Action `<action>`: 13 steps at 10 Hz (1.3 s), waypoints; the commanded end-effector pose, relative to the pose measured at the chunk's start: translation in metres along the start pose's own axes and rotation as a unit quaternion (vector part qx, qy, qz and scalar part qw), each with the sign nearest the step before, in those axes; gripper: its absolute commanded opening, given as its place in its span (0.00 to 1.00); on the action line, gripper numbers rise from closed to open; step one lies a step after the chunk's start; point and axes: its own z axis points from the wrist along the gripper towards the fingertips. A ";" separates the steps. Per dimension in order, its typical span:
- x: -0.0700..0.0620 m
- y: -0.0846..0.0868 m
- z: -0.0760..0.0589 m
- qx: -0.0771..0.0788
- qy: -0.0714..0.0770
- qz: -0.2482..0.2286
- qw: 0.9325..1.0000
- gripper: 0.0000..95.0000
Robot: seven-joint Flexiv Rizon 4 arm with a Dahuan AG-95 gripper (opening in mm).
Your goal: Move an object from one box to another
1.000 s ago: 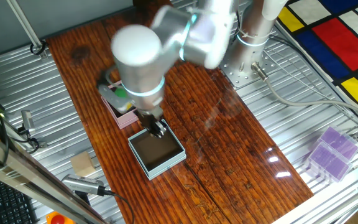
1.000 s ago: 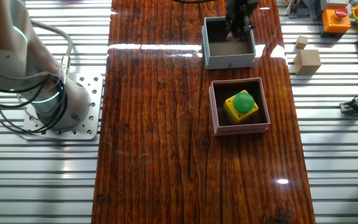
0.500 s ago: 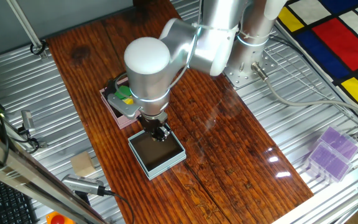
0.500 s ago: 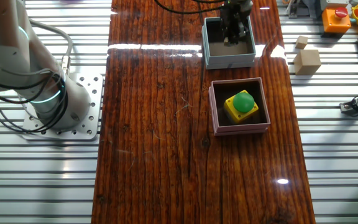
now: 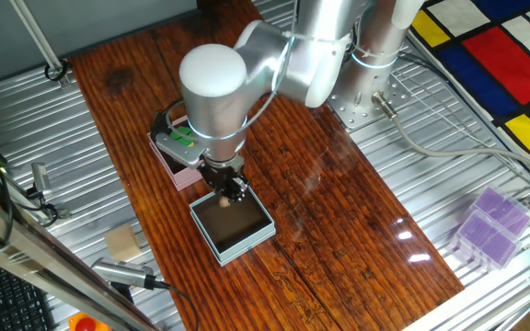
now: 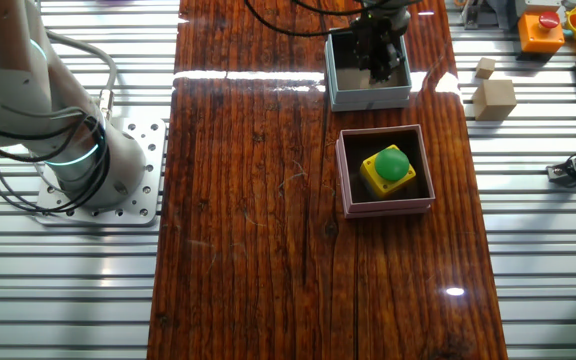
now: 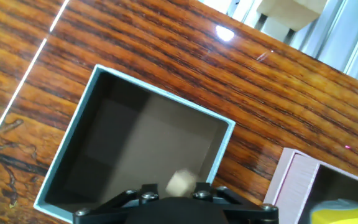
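Tool (image 6: 376, 62) hangs over the blue-grey box (image 7: 226, 140), grip state can't tell, w/ a small pale block (image 7: 180, 183) inside it near the wall toward the pink box (image 6: 346, 175) on the tabletop (image 6: 258, 220).

**Colours on the Table**

Reddish-brown, dark-grained wood for the table (image 6: 248, 200). Pale blue-grey walls and a dark brown inside on the larger box (image 7: 138, 134); a small beige cube (image 7: 180, 182) within. Pink walls on the smaller box (image 6: 386, 207), holding a yellow block topped green (image 6: 389, 167). White and silver for the arm (image 5: 214, 87), black for the gripper (image 5: 230, 188).
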 end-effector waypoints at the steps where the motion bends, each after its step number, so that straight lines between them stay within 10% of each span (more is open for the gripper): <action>1: -0.001 0.000 -0.001 0.000 0.002 0.000 1.000 0.60; 2: -0.002 -0.001 -0.004 0.000 0.005 -0.004 1.000 0.60; 3: -0.001 -0.007 -0.011 -0.003 0.002 -0.016 1.000 0.40; 4: 0.003 -0.020 -0.022 -0.008 -0.004 -0.034 0.999 0.60; 8: 0.024 -0.076 -0.059 -0.012 -0.001 -0.043 0.999 0.60; 13: 0.041 -0.109 -0.059 -0.003 0.009 -0.037 0.999 0.60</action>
